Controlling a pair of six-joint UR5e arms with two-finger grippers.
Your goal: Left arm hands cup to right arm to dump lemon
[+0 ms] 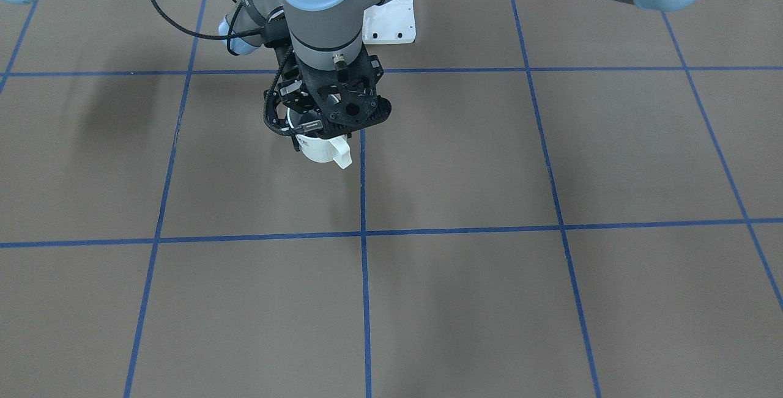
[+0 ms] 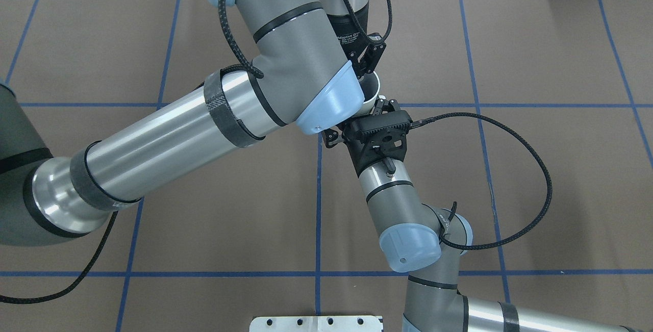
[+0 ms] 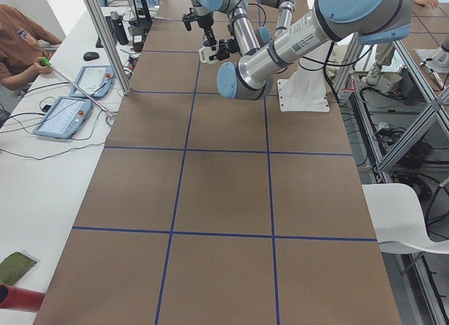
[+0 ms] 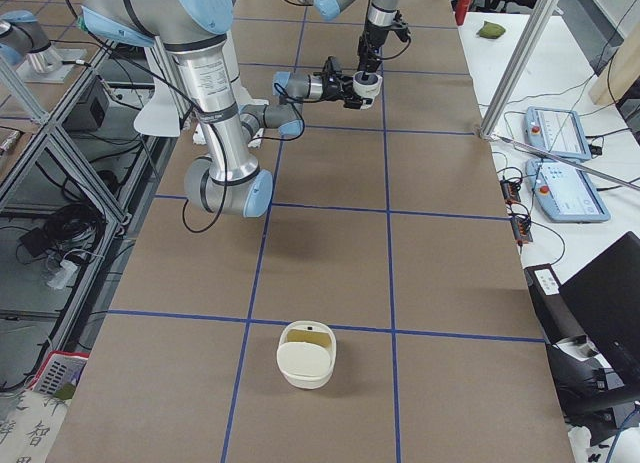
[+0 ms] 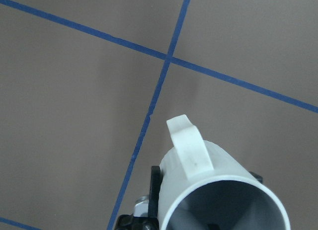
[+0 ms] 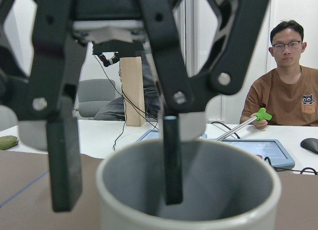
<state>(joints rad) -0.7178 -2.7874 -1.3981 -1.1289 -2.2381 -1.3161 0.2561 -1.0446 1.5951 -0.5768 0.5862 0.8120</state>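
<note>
On the left of the overhead view, we are watching the left arm (image 2: 168, 138) coming in from 8 o'clock, rising high and turning its wrist straight down over the cup (image 1: 317, 150). The left gripper (image 6: 118, 192) is hanging there with its jaws spread. One finger (image 6: 171, 160) is dipping inside the cup's mouth. The other finger (image 6: 64, 160) is standing outside the wall with a strip of background showing between them, so this gripper is clamping nothing.

In the middle, the cup is sitting upright in the air, clear of the brown counter (image 1: 489, 159). In the front view it is hanging just on the 9 o'clock side of a blue tape line (image 1: 362, 202), its handle (image 1: 342, 157) pointing toward 4 o'clock. The right gripper (image 5: 205, 184) is pinching the cup across its body from the side. In the left wrist view we are making out one black fingertip (image 5: 155, 190) pressing the wall at 9 o'clock and a sliver of the other at 3 o'clock.

Further right, the right arm (image 2: 395, 199) is reaching in from 5 o'clock, carrying a black plate (image 2: 380, 130) pierced with holes just behind that gripper. A black cable (image 2: 546, 184) is looping out toward 3 o'clock. At the counter's right end a white tub (image 4: 307, 358) is standing well apart from both arms. At 3 o'clock in the right wrist view, a person (image 6: 283, 106) in a brown shirt is sitting beyond the counter, holding a stick (image 6: 238, 128) with a green tip.
</note>
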